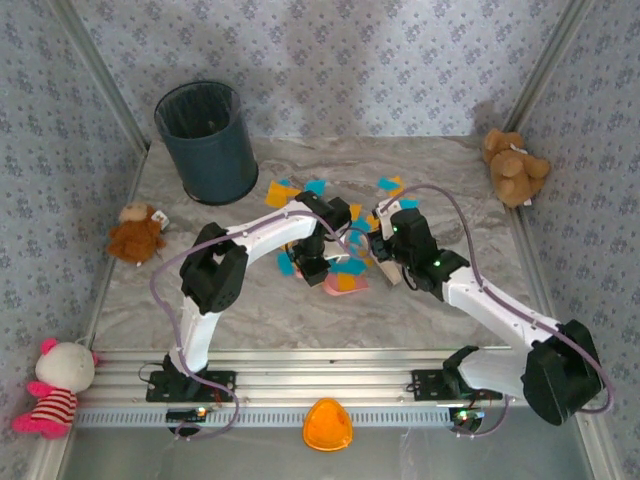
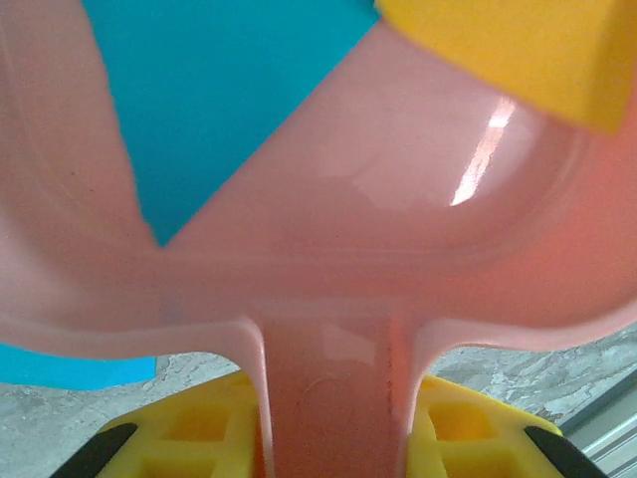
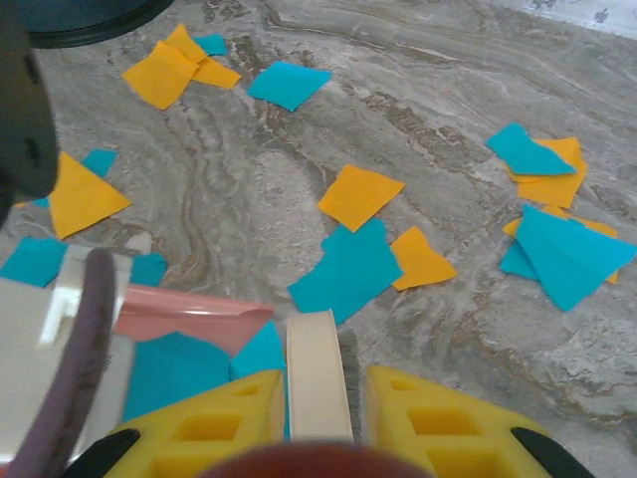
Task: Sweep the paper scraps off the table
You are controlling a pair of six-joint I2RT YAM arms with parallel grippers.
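You're partway through: a cyan piece and an orange one already lie in the pink dustpan (image 2: 398, 219), whose handle your left tool (image 2: 333, 438) is clamped on. Your right tool (image 3: 318, 423) is closed around a cream handle (image 3: 317, 368) (a brush's, I'd judge). Most paper scraps (image 3: 360, 194) lie scattered on the bench (image 3: 438, 129) beyond the pan's lip. The right wrist view lays out that spread; the left wrist view gives you the pan's contents close up.
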